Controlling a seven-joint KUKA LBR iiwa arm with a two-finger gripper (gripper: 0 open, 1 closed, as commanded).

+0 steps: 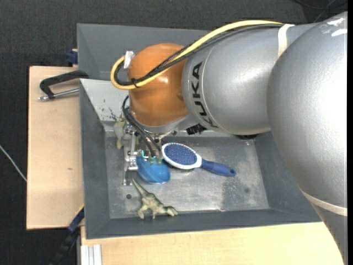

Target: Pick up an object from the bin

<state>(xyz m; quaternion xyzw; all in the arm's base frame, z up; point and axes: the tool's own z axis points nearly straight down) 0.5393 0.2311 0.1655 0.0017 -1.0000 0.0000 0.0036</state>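
Observation:
My gripper (138, 158) reaches down below the orange wrist cover into the left part of the bin. Its metal fingers stand right at the left edge of a round blue object (153, 171) on the floor. Whether that blue thing sits between the fingers I cannot make out. Just right of it lies a blue hairbrush (185, 156) with an oval white-bristled head and a handle pointing right. In front of the gripper, by the bin's near wall, lies a tan toy dinosaur (151, 204).
The big grey arm and its orange cover hang over the bin's back and right side, hiding what lies beneath. Bare bin floor shows at the right front, past the brush handle.

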